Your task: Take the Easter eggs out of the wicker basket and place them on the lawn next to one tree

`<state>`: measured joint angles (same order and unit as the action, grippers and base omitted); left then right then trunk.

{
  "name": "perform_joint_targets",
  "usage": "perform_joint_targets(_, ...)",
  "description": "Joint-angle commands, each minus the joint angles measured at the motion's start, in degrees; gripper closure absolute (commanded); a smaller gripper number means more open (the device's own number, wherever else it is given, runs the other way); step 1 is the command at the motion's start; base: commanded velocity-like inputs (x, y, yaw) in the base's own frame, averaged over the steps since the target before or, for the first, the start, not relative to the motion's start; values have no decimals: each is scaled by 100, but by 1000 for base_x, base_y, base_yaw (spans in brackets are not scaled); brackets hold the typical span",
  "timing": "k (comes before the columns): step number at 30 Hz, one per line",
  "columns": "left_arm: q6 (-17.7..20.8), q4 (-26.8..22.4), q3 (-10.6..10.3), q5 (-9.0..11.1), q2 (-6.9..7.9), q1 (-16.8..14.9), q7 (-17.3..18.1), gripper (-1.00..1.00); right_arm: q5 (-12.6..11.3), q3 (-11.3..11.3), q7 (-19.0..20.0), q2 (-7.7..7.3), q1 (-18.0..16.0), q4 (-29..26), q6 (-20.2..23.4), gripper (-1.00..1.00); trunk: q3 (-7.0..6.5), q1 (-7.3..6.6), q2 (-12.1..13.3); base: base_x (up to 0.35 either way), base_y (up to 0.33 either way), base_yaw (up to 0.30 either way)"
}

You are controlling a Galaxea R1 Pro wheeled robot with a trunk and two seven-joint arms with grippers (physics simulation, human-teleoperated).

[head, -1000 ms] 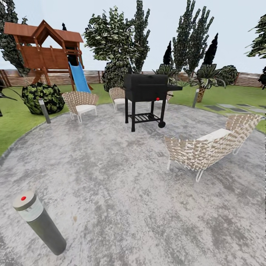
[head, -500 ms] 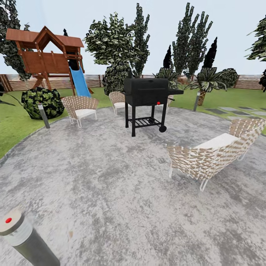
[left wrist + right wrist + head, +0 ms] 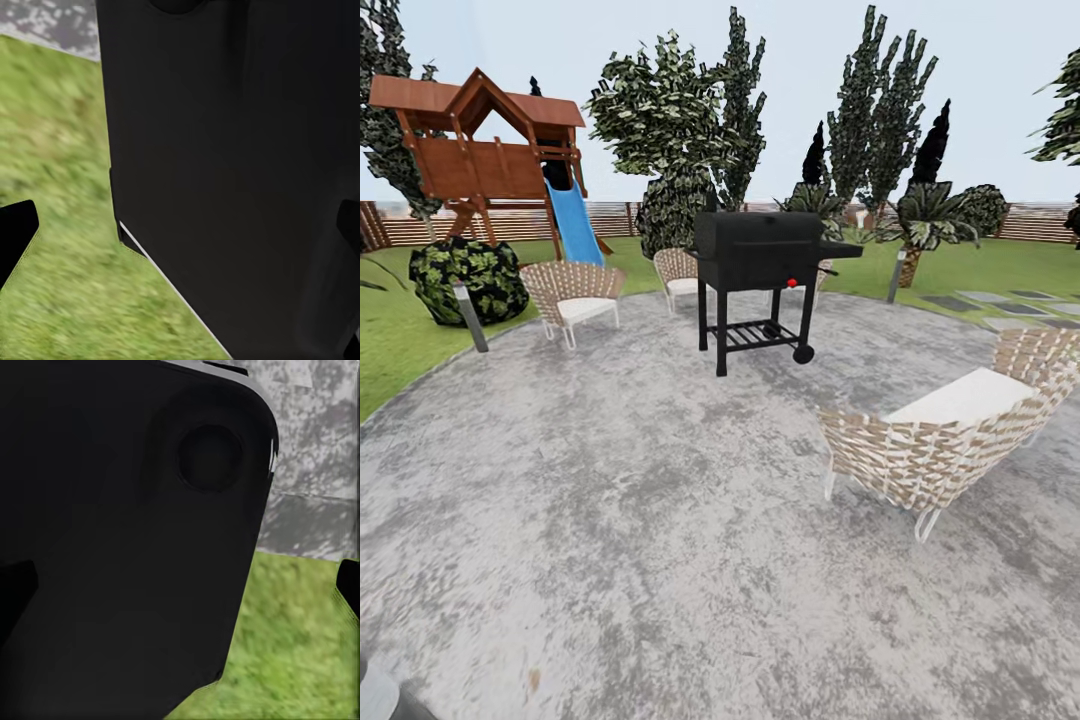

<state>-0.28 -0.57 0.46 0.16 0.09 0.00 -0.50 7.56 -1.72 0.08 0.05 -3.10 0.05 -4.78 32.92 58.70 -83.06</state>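
Observation:
The Easter eggs and the wicker basket are out of view. In the head view I face a round grey paved patio with the lawn around it. Trees with dark foliage flecked pale green stand beyond the patio, most of their trunks hidden. In the left wrist view my left gripper is open, its black fingertips far apart over grass, with a black panel of my own body in front. My right gripper is likewise open over grass at the paving's edge.
A black grill stands mid-patio. Woven chairs sit at the right and at the back. A wooden playset with a blue slide, a round bush, lamp bollards and a slat fence lie beyond.
The camera has moved forward over the patio. The near bollard with the red dot has slid out at the lower left, and the grill and chairs look closer.

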Motion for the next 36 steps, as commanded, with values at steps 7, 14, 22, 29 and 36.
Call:
perform_joint_targets(7,-3,-4,-1,1,0,0,-5,-100,47,-13,0,-7,-2,4,-15,-100,5,3,-2,325,0,0)
perform_joint_targets(14,-5,-4,4,1,0,0,-5,-100,38,-4,0,-9,-2,4,-10,-100,5,3,-2,325,0,0)
perform_joint_targets(22,-4,-5,5,1,-13,0,-4,-100,35,-13,0,-24,-5,-13,-6,-100,5,3,-2,325,0,0)
perform_joint_targets(29,-6,-4,6,1,-17,0,-3,-100,35,-13,0,-19,-5,-19,-6,-100,5,3,-2,325,0,0)
perform_joint_targets(36,-7,-4,7,1,-18,0,-3,-100,39,-12,-2,-17,-5,-21,-6,-100,5,3,-2,325,0,0)
